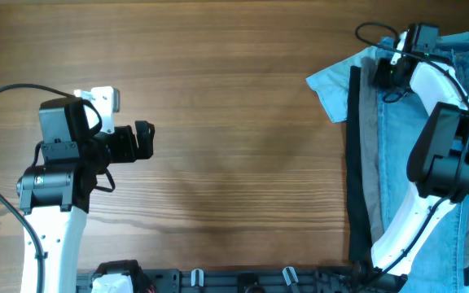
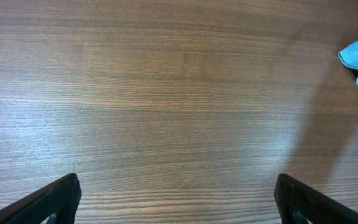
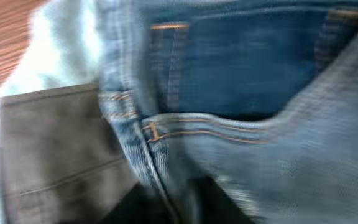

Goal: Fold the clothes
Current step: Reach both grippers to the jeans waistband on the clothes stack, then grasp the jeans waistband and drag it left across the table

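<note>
From the overhead view the whole layout is seen. The long light-blue denim jeans (image 1: 393, 150) lie on the right side of the brown wooden table (image 1: 234, 114), on top of a pile. Their long axis runs from the far edge of the table to the near edge, and the cloth is cut off by the picture on the right and at the bottom. Just beside them on the left a band of grey trousers (image 1: 366, 146) is uncovered, then a narrow black strip of cloth (image 1: 353, 179). A sleeve of the pale-blue T-shirt (image 1: 332, 81) sticks out to the left at the far end.

The right gripper (image 1: 387, 73) is held over this far end of the pile. It is nearly shut and still closing; whether it has hold of cloth cannot be told. The right wrist view is blurred, but it gives what the overhead view does not: a stitched pocket and a belt loop of the jeans, so the waist part is at this end.

The left gripper (image 1: 142, 140) is well apart from the pile. In the left wrist view its fingertips (image 2: 55, 202) are spread wide with nothing between them, and only a corner of the T-shirt is seen.

Between the left gripper and the edge of the pile a wide stretch of bare wood is found.
</note>
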Controlling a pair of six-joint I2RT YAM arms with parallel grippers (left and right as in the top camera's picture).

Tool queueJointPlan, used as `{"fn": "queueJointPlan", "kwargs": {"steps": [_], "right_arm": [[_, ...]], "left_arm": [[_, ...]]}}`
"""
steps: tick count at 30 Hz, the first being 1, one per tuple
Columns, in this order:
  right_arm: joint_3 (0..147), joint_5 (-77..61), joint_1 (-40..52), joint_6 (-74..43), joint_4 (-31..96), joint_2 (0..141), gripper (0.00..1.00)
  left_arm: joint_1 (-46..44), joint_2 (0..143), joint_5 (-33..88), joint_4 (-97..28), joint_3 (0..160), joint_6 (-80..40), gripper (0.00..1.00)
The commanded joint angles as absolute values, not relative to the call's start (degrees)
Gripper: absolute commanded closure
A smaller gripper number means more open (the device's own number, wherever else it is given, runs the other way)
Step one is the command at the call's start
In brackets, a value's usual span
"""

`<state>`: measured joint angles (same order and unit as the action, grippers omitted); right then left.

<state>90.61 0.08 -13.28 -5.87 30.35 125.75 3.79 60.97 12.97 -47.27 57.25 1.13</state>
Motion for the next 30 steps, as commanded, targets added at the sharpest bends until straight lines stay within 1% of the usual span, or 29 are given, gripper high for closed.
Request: {"fn": "queueJointPlan", "kwargs": {"steps": [1, 4, 5, 6, 7, 8, 9, 10, 12, 13, 14, 17, 20, 21, 22, 23, 24, 25, 26, 27, 28, 29, 30], "right_arm": [[91.1, 4.5, -13.2, -7.7, 30.9, 126.7, 0.78], [91.1, 4.1, -14.1, -5.7, 30.9, 123.3, 0.77], [91.1, 4.1, -14.6, -5.8, 31.0, 121.9, 0.85], [91.1, 3.9, -15.2, -6.2, 31.1, 120.6, 0.90], [91.1, 3.0, -15.9, -6.2, 31.1, 119.4, 0.89], [91.1, 2.8, -16.4, -6.2, 31.2, 118.5, 0.74], [91.1, 2.5, -17.2, -6.2, 31.5, 117.1, 0.74], [91.1, 2.5, -17.6, -6.2, 32.1, 116.3, 0.96], [91.1, 2.5, -17.6, -6.2, 33.1, 116.0, 0.94], [91.1, 2.2, -17.6, -6.2, 33.5, 116.0, 0.83], [91.1, -0.6, -17.6, -5.9, 33.6, 116.0, 0.96], [91.1, -6.6, -17.6, -4.5, 33.8, 115.0, 0.96], [92.6, -15.6, -17.2, -4.5, 33.9, 104.6, 0.96], [94.0, -22.4, -16.0, -4.6, 33.8, 99.5, 0.96], [94.6, -26.0, -14.0, -4.6, 33.0, 96.0, 0.96], [94.7, -26.9, -9.3, -4.6, 31.8, 91.5, 0.96], [94.7, -26.9, 2.3, -4.3, 31.8, 88.0, 0.96], [94.5, -26.8, 13.6, -3.4, 32.2, 88.3, 0.96], [94.1, -25.0, 27.9, -3.0, 32.4, 91.3, 0.96], [94.1, -23.0, 34.6, -3.0, 32.8, 93.8, 0.89], [94.1, -22.0, 39.0, -3.0, 32.9, 95.7, 0.75], [94.1, -21.6, 45.0, -1.6, 32.9, 99.2, 0.60], [94.2, -21.3, 49.9, 1.6, 33.3, 102.0, 0.39]], "left_arm": [[3.6, 61.3, 13.9, -47.4, 57.9, 0.7, 0.00], [3.6, 61.3, 13.9, -47.4, 57.9, 0.7, 0.00], [3.6, 61.3, 13.9, -47.4, 57.9, 0.7, 0.00], [3.6, 61.3, 13.9, -47.5, 57.9, 0.7, 0.00], [3.6, 61.3, 13.9, -47.4, 57.9, 0.7, 0.00], [3.6, 61.3, 13.9, -47.4, 57.9, 0.7, 0.00], [3.6, 61.3, 13.9, -47.4, 57.9, 0.7, 0.00], [3.6, 61.3, 13.9, -47.4, 57.9, 0.7, 0.00], [3.6, 61.3, 13.9, -47.4, 57.9, 0.7, 0.00], [3.6, 61.3, 13.9, -47.4, 57.9, 0.7, 0.00], [3.6, 61.3, 13.9, -47.4, 57.9, 0.7, 0.00], [3.6, 61.3, 13.9, -47.5, 57.9, 0.7, 0.00], [3.6, 60.7, 13.8, -48.8, 58.4, -0.4, 0.00], [3.7, 60.1, 13.8, -49.1, 59.0, -1.2, 0.00], [3.7, 59.3, 12.9, -49.1, 59.5, -2.6, 0.00], [3.7, 58.0, 11.1, -49.1, 60.1, -4.3, 0.00], [3.7, 56.0, 8.1, -49.2, 61.1, -5.9, 0.00], [3.7, 52.7, 3.7, -49.1, 62.9, -7.4, 0.00], [3.7, 49.5, -0.5, -49.1, 65.0, -7.4, 0.00], [3.7, 47.7, -3.4, -49.1, 66.3, -7.4, 0.00], [3.7, 46.1, -5.9, -49.1, 67.5, -7.4, 0.00], [3.7, 44.6, -7.9, -49.1, 68.7, -7.3, 0.00], [3.7, 42.7, -9.6, -49.1, 70.1, -7.3, 0.00]]}}
